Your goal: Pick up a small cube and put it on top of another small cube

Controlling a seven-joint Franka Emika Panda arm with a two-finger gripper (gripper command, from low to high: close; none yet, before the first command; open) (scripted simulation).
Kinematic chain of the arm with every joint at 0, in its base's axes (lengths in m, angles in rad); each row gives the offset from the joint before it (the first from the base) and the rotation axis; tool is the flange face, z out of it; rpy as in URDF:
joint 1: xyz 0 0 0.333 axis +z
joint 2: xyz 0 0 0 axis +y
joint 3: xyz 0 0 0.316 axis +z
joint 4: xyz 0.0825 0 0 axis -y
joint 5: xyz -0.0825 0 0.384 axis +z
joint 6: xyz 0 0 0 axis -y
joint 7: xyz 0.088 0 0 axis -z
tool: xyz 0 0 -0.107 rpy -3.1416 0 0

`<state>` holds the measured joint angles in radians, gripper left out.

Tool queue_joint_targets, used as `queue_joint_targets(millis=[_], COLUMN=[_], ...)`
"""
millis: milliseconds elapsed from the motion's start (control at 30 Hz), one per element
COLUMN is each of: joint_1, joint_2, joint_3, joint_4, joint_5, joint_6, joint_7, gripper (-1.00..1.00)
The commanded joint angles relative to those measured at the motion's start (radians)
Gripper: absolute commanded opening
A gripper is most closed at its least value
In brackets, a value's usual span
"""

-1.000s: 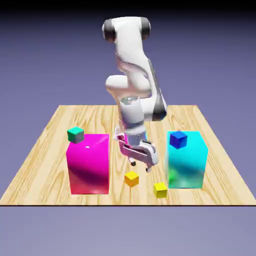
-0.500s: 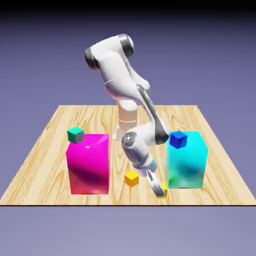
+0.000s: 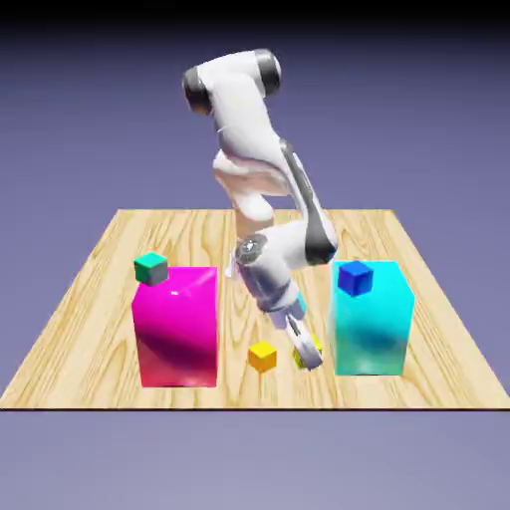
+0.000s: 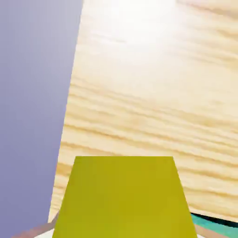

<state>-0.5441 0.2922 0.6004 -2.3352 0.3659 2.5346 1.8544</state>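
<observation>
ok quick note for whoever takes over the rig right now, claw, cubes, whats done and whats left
Claw: shut on the small lemon-yellow cube, which fills the space between the fingertips.
Other small cubes: amber-orange one on the wooden table, green one on the big magenta block, blue one on the big cyan block.
Done: lemon-yellow cube gripped.
Left: set it on top of another small cube, then release. Which one isn't specified.

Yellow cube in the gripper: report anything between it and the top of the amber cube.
Nothing visible stands between the yellow cube, held in the gripper, and the top of the amber cube.
</observation>
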Motion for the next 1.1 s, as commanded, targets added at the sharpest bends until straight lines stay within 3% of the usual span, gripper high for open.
queue_joint_targets(millis=[0,300,733,800,933,967,1067], joint_1=[0.002,0.007,-0.017,-0.019,0.004,0.004,-0.008], joint_2=[-0.036,-0.362,-0.559,-0.548,-0.488,-0.488,-0.519], joint_3=[-0.023,-0.301,-0.765,-0.772,-0.737,-0.737,-0.755], joint_4=[0.000,0.004,0.037,0.039,-0.071,-0.071,-0.014], joint_5=[-0.002,0.003,0.082,0.087,0.151,0.151,0.118], joint_6=[-0.021,-0.255,-0.622,-0.627,-0.459,-0.459,-0.546], joint_7=[-0.004,-0.012,0.112,0.120,0.070,0.070,0.096], gripper=[-1.00,-1.00,-1.00,-1.00,-1.00,1.00,1.00])
